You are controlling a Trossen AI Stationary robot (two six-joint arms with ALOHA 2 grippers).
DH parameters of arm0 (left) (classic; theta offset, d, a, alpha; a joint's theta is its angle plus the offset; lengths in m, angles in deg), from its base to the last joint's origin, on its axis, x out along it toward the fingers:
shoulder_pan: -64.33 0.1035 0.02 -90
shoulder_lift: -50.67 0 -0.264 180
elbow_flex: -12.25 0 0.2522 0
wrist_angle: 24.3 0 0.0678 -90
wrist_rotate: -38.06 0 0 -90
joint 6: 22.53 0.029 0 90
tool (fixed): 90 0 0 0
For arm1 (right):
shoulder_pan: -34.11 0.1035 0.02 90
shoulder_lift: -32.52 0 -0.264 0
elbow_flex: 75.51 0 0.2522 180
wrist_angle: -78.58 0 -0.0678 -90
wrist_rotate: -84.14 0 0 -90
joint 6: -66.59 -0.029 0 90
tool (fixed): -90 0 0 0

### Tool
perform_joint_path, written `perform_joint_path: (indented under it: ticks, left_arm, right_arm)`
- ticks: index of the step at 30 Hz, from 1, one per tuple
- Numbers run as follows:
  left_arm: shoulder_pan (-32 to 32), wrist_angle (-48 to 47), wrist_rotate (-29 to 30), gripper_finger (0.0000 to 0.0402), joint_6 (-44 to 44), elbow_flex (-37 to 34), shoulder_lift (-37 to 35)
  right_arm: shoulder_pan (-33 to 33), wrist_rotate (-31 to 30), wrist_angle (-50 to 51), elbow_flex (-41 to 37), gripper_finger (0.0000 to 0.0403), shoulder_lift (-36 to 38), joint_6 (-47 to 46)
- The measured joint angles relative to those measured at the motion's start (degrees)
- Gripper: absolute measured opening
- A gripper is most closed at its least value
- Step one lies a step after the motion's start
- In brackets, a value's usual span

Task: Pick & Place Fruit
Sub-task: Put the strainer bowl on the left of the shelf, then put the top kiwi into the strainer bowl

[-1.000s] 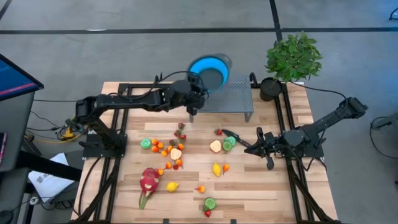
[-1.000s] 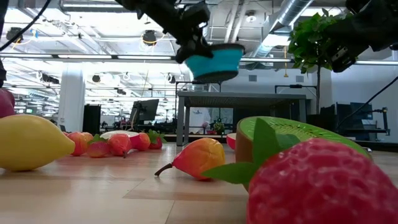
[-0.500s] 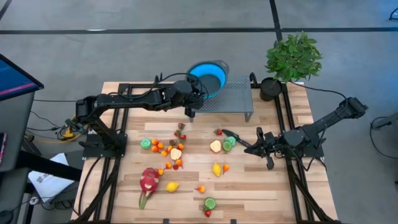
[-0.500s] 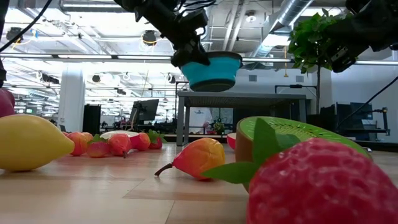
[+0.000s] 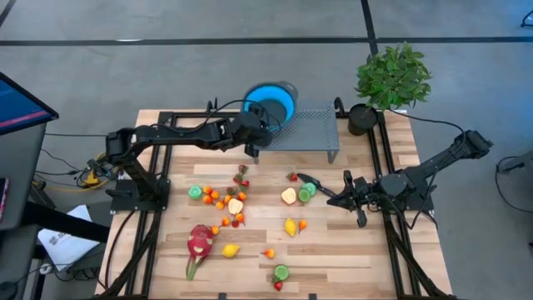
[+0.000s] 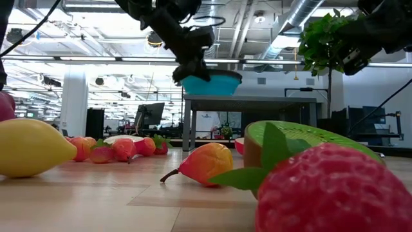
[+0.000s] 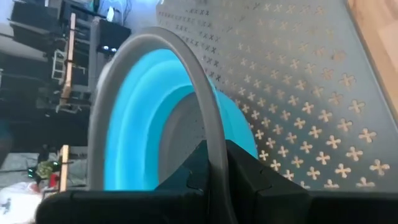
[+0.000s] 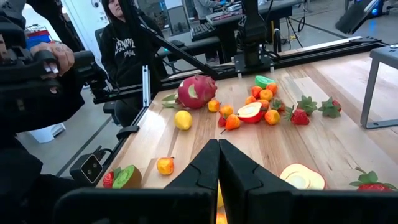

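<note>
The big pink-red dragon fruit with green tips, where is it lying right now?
Seen from above, the pink-red dragon fruit with green tips lies on the wooden table's front left part, beside a small yellow lemon.

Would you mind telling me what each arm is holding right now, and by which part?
The left gripper pinches the blue bowl by its grey rim, above the perforated shelf. The right gripper holds nothing.
</note>
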Motion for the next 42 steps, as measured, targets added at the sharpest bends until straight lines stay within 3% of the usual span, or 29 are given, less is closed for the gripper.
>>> perform_joint_path:
  ticks: [14,35,42]
  left_arm:
    - [0.1,2.0,-2.7,0.0023,-0.4,-0.5,0.0]
    - [-2.7,5.2,-4.4,0.0194,-0.4,-0.6,-0.1]
    - [-4.9,7.4,-4.2,0.0232,0.1,-0.6,-0.5]
  right_arm:
    - [0.0,-0.5,0.4,0.0,0.0000,0.0,0.1]
    - [0.0,-1.4,0.7,0.0,0.0000,0.0,0.1]
    - [0.0,-1.4,0.7,0.0,0.0000,0.0,0.1]
